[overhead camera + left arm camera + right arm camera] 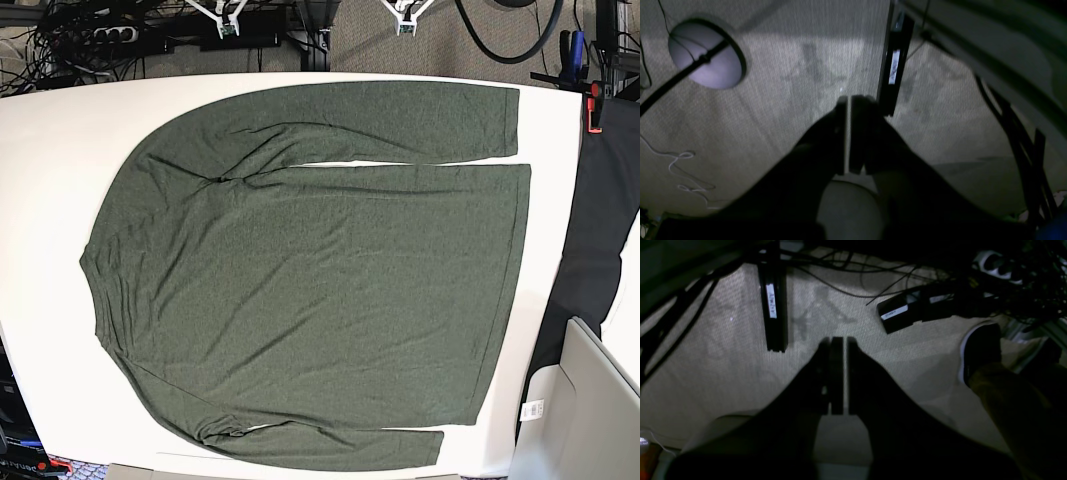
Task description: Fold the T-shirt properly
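The T-shirt [310, 270] is dark olive-green with long sleeves. It lies spread flat on the white table [50, 130] in the base view, collar at the left and hem at the right. One sleeve runs along the far edge and the other along the near edge. My left gripper [848, 100] is shut and empty, and its wrist view shows grey carpet with things on it. My right gripper [839, 340] is also shut and empty over carpet. The shirt shows in neither wrist view. Only small white arm parts [405, 12] show at the base view's top edge.
A black cloth [590, 220] hangs at the table's right side, with a red clamp [597, 105] above it and a white box [590, 400] below. On the floor are a round lamp base [705, 55], black bars [773, 306], cables, a power strip [1000, 266] and a shoe [980, 346].
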{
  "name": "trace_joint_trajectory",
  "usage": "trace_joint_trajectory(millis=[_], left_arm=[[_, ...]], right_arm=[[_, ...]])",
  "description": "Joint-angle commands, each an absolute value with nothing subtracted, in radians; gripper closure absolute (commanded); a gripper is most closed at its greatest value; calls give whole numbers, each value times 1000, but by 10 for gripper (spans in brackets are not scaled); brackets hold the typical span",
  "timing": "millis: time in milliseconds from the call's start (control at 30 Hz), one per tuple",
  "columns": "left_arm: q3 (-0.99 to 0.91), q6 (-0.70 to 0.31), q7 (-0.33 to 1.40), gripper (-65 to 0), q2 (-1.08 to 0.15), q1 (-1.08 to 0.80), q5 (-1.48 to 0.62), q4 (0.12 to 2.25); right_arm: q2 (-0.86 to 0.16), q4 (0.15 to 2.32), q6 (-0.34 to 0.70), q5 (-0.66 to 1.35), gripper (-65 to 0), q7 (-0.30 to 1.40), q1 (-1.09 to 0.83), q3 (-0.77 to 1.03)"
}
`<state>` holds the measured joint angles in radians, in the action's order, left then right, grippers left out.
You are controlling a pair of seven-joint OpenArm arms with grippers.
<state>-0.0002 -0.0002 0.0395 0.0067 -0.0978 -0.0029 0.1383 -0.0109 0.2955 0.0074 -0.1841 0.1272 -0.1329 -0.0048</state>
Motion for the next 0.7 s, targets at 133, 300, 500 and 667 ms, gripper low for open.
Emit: trace_joint_trajectory(millis=[133, 300, 500, 667], left_arm=[[-1, -1, 33, -1, -19, -137, -1, 159], [-1, -1, 33, -1, -47, -208, -1, 263], [1, -1, 33, -1, -67, -289, -1, 369], [-1, -1, 33, -1, -88, -363, -1, 443]], right_arm=[[-48, 302, 4, -183, -2, 120, -150, -7], [-77, 338, 4, -186, -1, 120, -186, -10], [-105, 495, 4, -186, -1, 124, -303, -10], [-119, 607, 4, -186, -1, 122, -389, -8]])
